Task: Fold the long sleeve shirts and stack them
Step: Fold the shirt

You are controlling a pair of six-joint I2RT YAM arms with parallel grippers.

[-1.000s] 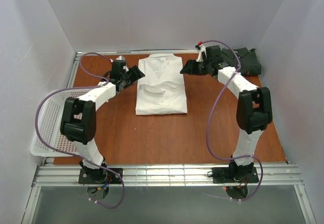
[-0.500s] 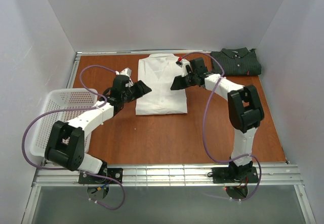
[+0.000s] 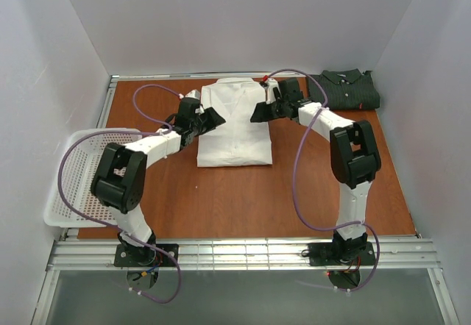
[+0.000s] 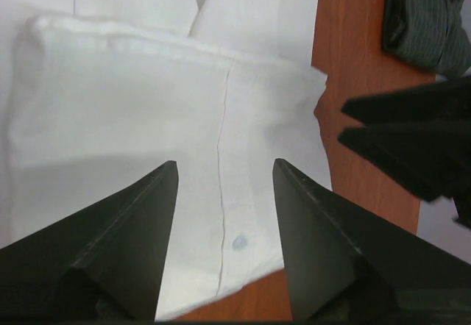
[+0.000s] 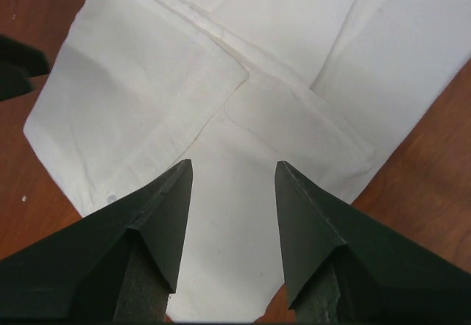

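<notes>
Top external view had the two arm bases at the near edge of the brown table [image 3: 243, 207], with a white mesh basket [image 3: 70, 185] at its left edge. Past that, the white shirt [image 3: 235, 141] lay folded into a rectangle in the middle of the table, collar toward the far wall. The left gripper [image 3: 208, 118] hovered over the shirt's left edge and the right gripper [image 3: 259, 112] over its right side, tips pointing inward. Each wrist view showed its fingers apart, white cloth visible in the gap and nothing pinched between them. Farthest off, the dark striped shirt [image 3: 346, 90] sat folded in the far right corner, well apart from the white one.
</notes>
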